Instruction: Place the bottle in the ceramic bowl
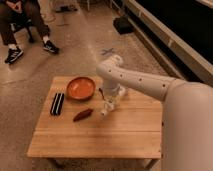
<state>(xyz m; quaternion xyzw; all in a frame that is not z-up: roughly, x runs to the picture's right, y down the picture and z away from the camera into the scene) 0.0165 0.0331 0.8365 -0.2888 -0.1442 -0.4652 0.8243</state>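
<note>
The ceramic bowl, orange-red inside with a darker rim, sits empty on the far left part of the wooden table. My gripper hangs from the white arm just right of the bowl, well above the table. It is shut on the small clear bottle, which hangs below it with its lower end well above the tabletop. The bottle is outside the bowl, about a bowl's width from its centre.
A black flat object lies left of the bowl near the table's left edge. A dark red oblong object lies in front of the bowl. A seated person's legs and shoes are at the far left on the floor.
</note>
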